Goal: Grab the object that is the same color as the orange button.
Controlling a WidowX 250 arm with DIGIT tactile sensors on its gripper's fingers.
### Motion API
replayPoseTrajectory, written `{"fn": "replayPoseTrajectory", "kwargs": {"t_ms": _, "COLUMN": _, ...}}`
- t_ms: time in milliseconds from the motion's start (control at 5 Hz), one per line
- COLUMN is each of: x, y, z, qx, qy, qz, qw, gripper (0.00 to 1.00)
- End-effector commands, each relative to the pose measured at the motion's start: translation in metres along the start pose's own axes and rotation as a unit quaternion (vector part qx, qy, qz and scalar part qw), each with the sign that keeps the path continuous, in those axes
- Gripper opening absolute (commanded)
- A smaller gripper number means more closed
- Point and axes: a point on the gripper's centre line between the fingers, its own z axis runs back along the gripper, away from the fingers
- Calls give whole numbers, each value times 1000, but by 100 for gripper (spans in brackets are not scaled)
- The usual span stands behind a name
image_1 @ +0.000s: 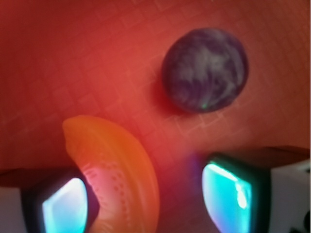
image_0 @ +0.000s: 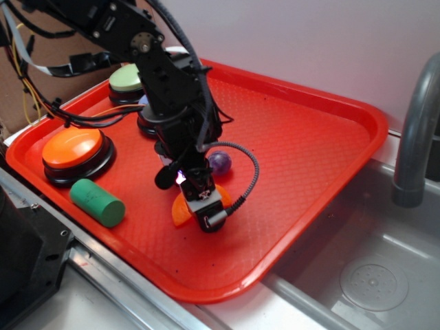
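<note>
The object, a small orange crescent [image_1: 121, 165] with a ridged face, lies on the red tray [image_0: 309, 137]. In the exterior view it [image_0: 181, 210] peeks out to the left of the finger tips. My gripper [image_1: 150, 201] is open and low over the tray. The crescent sits between the jaws, right against the left fingertip [image_1: 65, 206]; a gap of bare tray separates it from the right fingertip [image_1: 228, 196]. The orange button [image_0: 72, 150], a glossy dome on a black base, stands at the tray's left.
A purple marbled ball [image_1: 205, 69] rests just beyond the crescent. A green cylinder [image_0: 97, 202] lies near the tray's front-left rim. A green-domed button [image_0: 127, 79] stands at the back left; another button is mostly hidden behind the arm. A metal sink [image_0: 357, 275] and faucet [image_0: 416, 130] are to the right.
</note>
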Motion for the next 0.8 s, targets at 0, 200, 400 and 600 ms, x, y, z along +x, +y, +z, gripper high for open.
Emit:
{"fn": "replayPoseTrajectory", "kwargs": {"t_ms": 0, "x": 2, "y": -7, "z": -9, "qx": -3, "qy": -1, "qz": 0, "qw": 1000, "gripper": 100}}
{"fn": "replayPoseTrajectory", "kwargs": {"t_ms": 200, "x": 0, "y": -8, "z": -12, "qx": -14, "qy": 6, "qz": -3, "qw": 1000, "gripper": 100}}
{"fn": "replayPoseTrajectory", "kwargs": {"t_ms": 400, "x": -2, "y": -9, "z": -13, "qx": -21, "qy": 3, "qz": -4, "qw": 1000, "gripper": 0}}
{"fn": "replayPoseTrajectory", "kwargs": {"t_ms": 600, "x": -3, "y": -10, "z": -14, "qx": -35, "qy": 17, "qz": -3, "qw": 999, "gripper": 0}}
